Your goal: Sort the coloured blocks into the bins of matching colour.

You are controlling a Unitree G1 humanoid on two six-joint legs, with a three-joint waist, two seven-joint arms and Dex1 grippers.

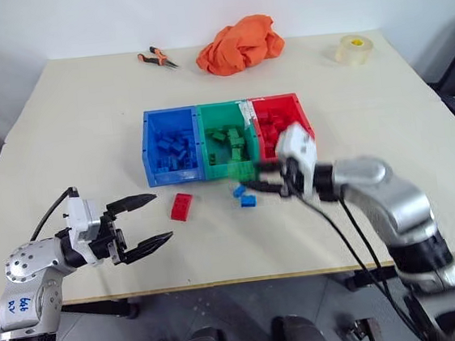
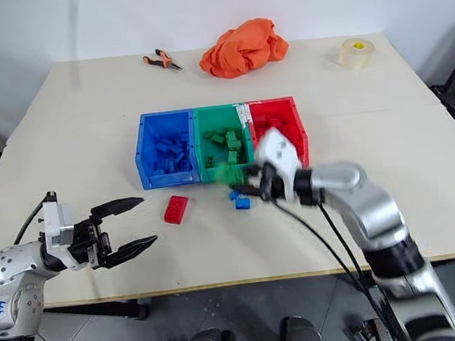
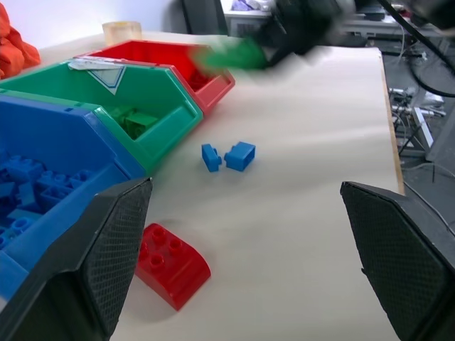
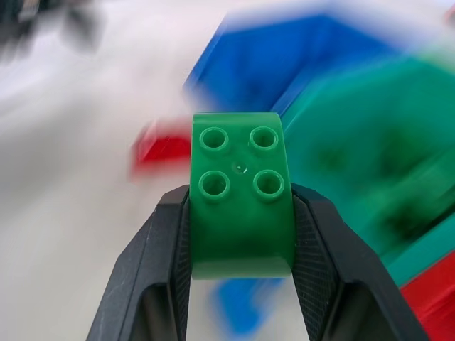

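green block [image 4: 240, 195] clamped between jaws, four studs

- Three joined rectangular plastic bins [image 1: 229, 167] stood in a row: one blue, one green, one red.
- One red studded plastic brick [image 1: 182, 206] lay loose.
- Two small blue bricks [image 1: 244, 196] lay loose.
- One green studded brick [image 4: 240, 193] was held.

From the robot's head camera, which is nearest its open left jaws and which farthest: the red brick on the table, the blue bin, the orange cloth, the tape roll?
Measured from the left gripper:
1. Red brick: loose on the table, just beside the jaws.
2. Blue bin: left end of the bin row.
3. Orange cloth: at the table's far edge.
4. Tape roll: far right corner.
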